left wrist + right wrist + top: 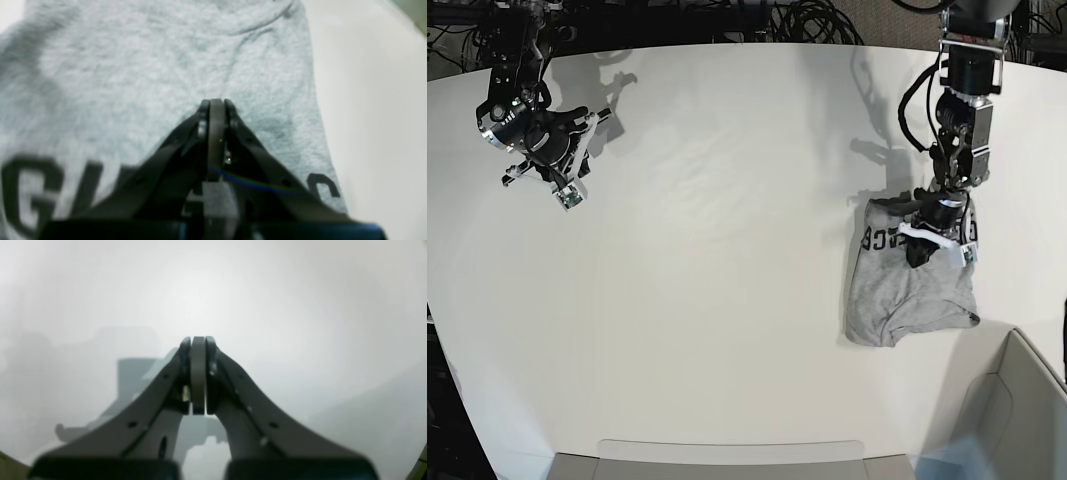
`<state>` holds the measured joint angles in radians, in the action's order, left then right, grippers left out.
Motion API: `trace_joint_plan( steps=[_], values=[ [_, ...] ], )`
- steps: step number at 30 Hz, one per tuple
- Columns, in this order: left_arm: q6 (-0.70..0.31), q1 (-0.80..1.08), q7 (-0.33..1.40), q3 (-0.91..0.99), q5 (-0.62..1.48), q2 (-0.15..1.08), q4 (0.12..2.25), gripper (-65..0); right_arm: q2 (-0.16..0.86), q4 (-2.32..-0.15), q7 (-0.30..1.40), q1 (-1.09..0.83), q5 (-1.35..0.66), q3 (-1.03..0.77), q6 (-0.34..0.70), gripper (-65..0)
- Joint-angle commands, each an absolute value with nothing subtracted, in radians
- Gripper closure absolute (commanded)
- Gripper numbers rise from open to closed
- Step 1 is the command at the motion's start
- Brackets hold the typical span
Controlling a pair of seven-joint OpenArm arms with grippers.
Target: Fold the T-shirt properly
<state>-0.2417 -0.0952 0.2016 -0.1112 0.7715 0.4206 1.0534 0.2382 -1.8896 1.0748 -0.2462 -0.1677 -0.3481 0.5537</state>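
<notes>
The grey T-shirt (912, 290) lies folded into a compact bundle on the white table (707, 250), toward its right side in the base view, black lettering showing near its upper edge. The left gripper (216, 101) hangs over it, jaws pressed together, holding nothing. Well apart, the right gripper (198, 339) is likewise closed and empty above bare tabletop.
</notes>
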Motion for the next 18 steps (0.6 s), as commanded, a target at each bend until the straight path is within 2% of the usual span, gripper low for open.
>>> trace_joint_plan(
  steps=[1, 4, 10, 15, 18],
  values=[
    [-0.239, -0.087, 0.222, -0.091, 0.763, 0.429, 1.102, 0.0, 0.248, -1.914, 1.064, -0.228, -0.177, -0.354, 0.564, 0.0],
    [-0.236, -0.051, 0.223, -0.012, 0.762, 0.426, 1.239, 0.0, 0.24, -1.937, 1.064, -0.219, -0.176, -0.354, 0.564, 0.0],
    [-0.11, 0.058, 0.231, 0.073, 0.762, 0.426, 1.529, 0.0, 0.237, -2.02, 1.064, -0.222, -0.176, -0.354, 0.564, 0.0],
    [-0.028, 0.271, 0.232, 0.111, 0.762, 0.426, 1.782, 0.0, 0.209, -2.058, 1.064, -0.266, -0.182, -0.412, 0.565, 0.0],
    [0.005, 0.417, 0.222, 0.111, 0.762, 0.426, 1.859, 0.0, 0.174, -2.063, 1.064, -0.295, -0.182, -0.483, 0.568, 0.0]
  ],
)
